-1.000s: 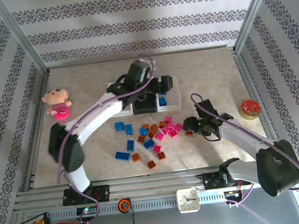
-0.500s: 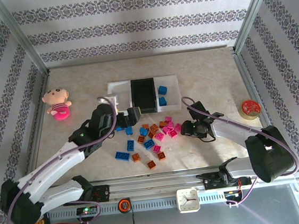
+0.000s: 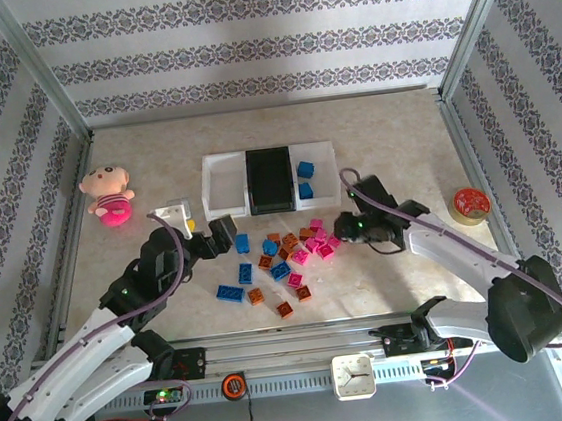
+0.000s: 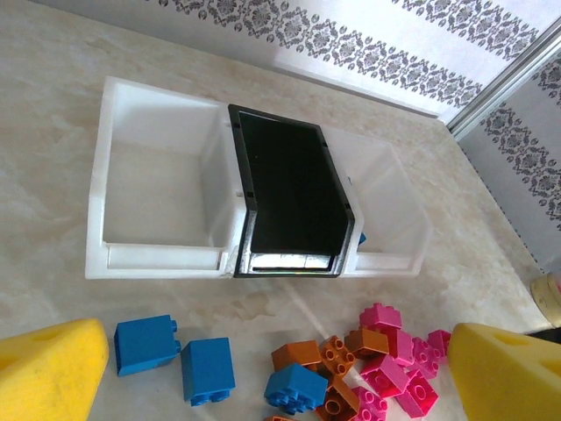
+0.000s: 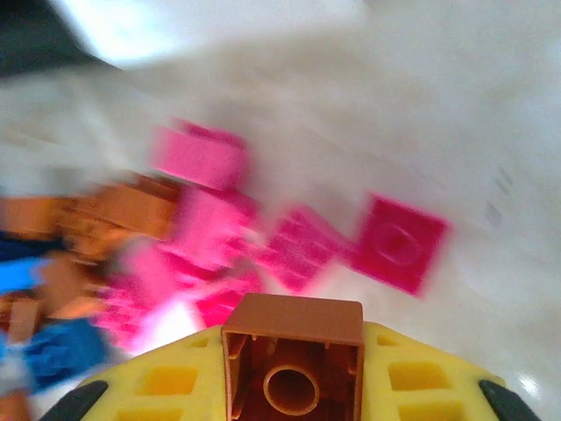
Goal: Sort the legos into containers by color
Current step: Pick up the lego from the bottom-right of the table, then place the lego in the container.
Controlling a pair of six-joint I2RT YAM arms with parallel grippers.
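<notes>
Right claw of mine is pinching an orange-brown brick between its yellow fingers, with the brick's hollow underside turned toward my wrist camera. Below it the view is badly blurred; I can make out magenta-pink pieces on the pale counter and some orange and blue ones off to the left, but no finer detail. From above, this claw sits at the right edge of the loose legos, which lie scattered in blue, pink and orange-brown on the counter in front of the containers.

My left claw is spread wide, one yellow fingertip at each lower corner of its wrist view and nothing between them. It hangs above the left side of the pile, over two blue bricks lying side by side, with a cluster of orange-brown and pink ones to their right.

Beyond the pile the three containers stand in a row, touching: the left white bin, the black bin in the middle, and the right white bin. Two blue legos lie in the right white bin. The left white bin looks bare inside; I cannot tell what the black one holds.

A pink plush doll lies near the counter's left edge, and a round red tin sits near its right edge, both well apart from the pile.
</notes>
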